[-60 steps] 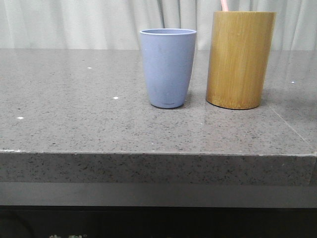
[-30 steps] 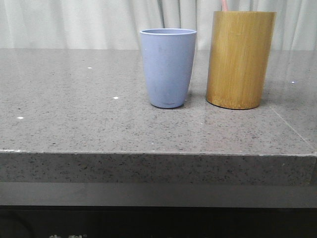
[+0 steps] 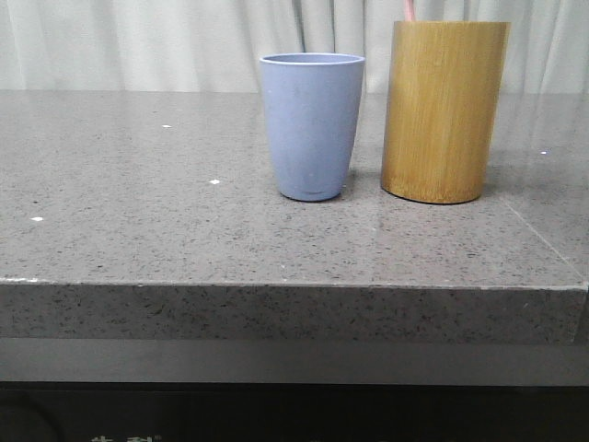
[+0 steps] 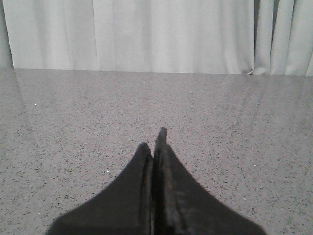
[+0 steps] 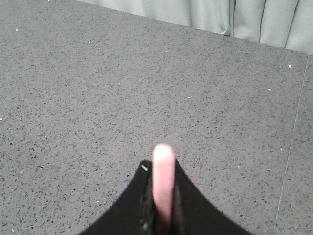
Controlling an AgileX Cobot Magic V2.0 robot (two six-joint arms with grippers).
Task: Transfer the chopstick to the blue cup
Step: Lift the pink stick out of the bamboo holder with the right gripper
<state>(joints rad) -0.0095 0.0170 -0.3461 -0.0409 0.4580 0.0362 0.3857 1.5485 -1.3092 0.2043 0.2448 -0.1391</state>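
The bench [image 3: 138, 230] is a grey speckled stone slab with a thick front edge, and pale curtains [image 3: 138, 41] hang behind it. In both wrist views its bare surface stretches ahead of each claw to the curtains.

The holder [image 3: 445, 110], a tall yellow-brown bamboo cylinder, stands upright on the bench toward the right in the front view. Neither claw shows in that view, so how far the holder lies from either one cannot be told.

The cup [image 3: 312, 124], a shorter light-blue tumbler narrowing to its base, stands upright just beside the holder, on the holder's left, with a narrow gap between them.

The left claw [image 4: 155, 147] has its two dark fingers pressed together with nothing between them, poised low over the bench.

The right claw [image 5: 159, 196] is pinching a pale pink chopstick [image 5: 163, 181], whose rounded end sticks out beyond the fingertips over the bench. Whether one stick or a pair sits in that grip cannot be told.

In the front view a thin pink tip [image 3: 409, 11] pokes up above the holder's rim, near its left side, running out of the top of the frame.
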